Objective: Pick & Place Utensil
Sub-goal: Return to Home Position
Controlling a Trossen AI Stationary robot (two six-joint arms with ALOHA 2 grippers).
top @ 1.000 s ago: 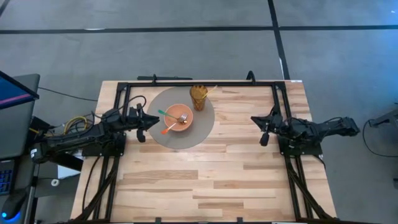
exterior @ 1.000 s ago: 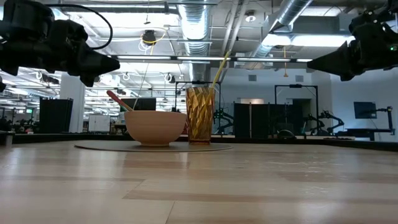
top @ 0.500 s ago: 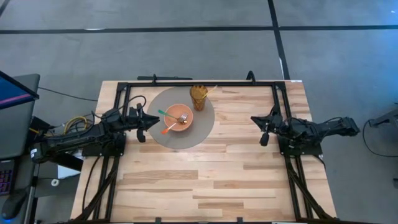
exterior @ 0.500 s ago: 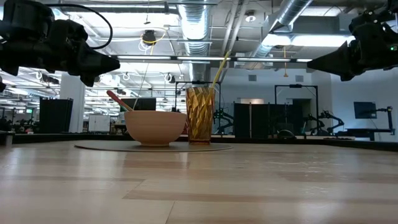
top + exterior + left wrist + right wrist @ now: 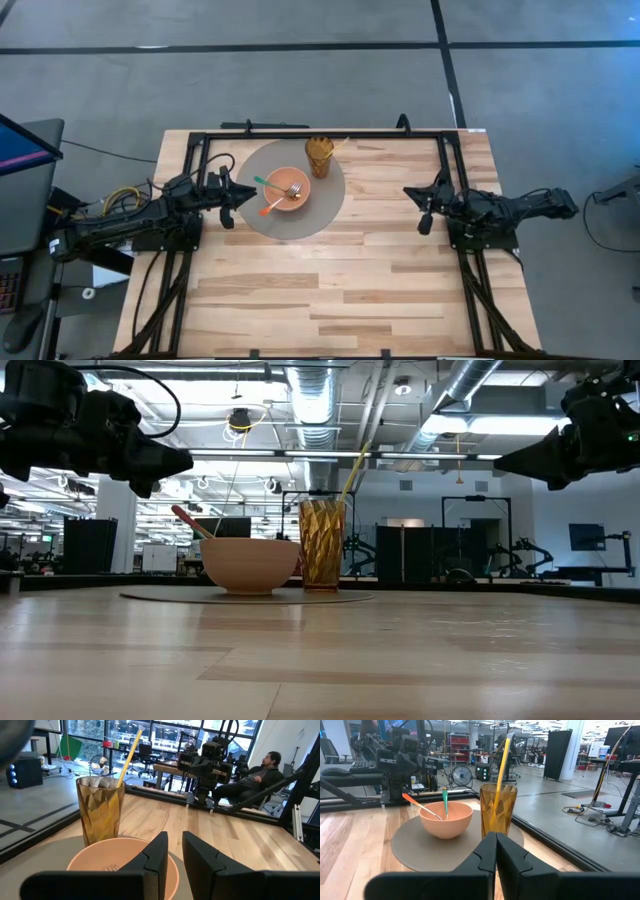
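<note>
A fork [image 5: 291,189] and another utensil lie in a bowl [image 5: 288,190] on a round mat [image 5: 325,205], far left on the desk [image 5: 340,290]. The left claw [image 5: 240,195] hovers just left of the bowl, slightly parted and empty. The right claw [image 5: 415,196] waits clenched at the right.

Robotics lab: exposed ducts [image 5: 318,400], more robot rigs [image 5: 207,762].

Matt peach bowl [image 5: 446,819], faceted amber glass tumbler [image 5: 498,810], pale wood table [image 5: 350,280].

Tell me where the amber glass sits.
In the high view the glass stands on the round mat's far edge, just right of the bowl, nearer the left arm.
</note>
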